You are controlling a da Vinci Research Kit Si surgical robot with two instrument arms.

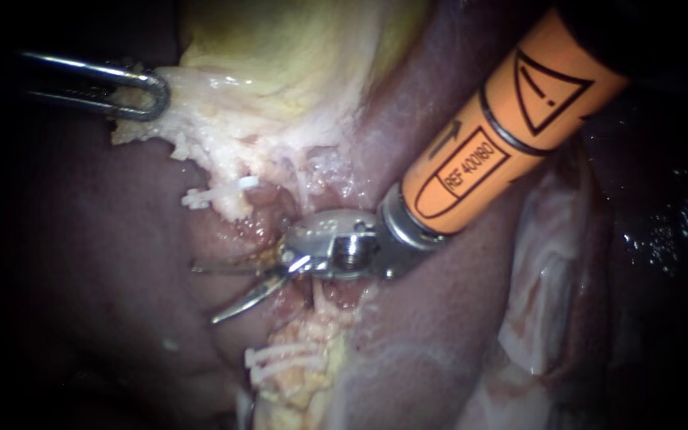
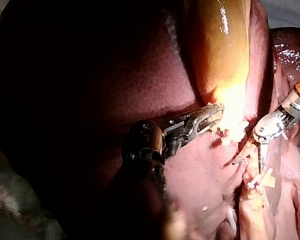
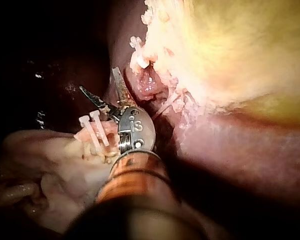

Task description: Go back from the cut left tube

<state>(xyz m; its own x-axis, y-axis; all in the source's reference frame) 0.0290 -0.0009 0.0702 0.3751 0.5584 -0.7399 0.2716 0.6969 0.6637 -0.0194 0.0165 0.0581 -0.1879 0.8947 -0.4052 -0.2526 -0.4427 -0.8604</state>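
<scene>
My right instrument (image 1: 205, 293), on an orange shaft from the upper right, holds two curved blades open over the dark liver (image 1: 81, 263), just left of the gap in the cut tube. The tube's upper stump (image 1: 240, 209) carries a white clip (image 1: 215, 194). Its lower stump (image 1: 318, 314) carries several white clips (image 1: 280, 357). In the right wrist view the open blades (image 3: 100, 86) point past the clipped stump (image 3: 94, 131). My left instrument (image 1: 141, 94) is shut on the pale edge of the gallbladder (image 1: 280, 56), also seen in the left wrist view (image 2: 211, 114).
Dark liver (image 2: 89, 90) surrounds the site. Pale, glistening tissue folds (image 1: 551, 271) lie under and to the right of the orange shaft. The yellow gallbladder wall (image 3: 240, 55) fills the area beyond the blades in the right wrist view.
</scene>
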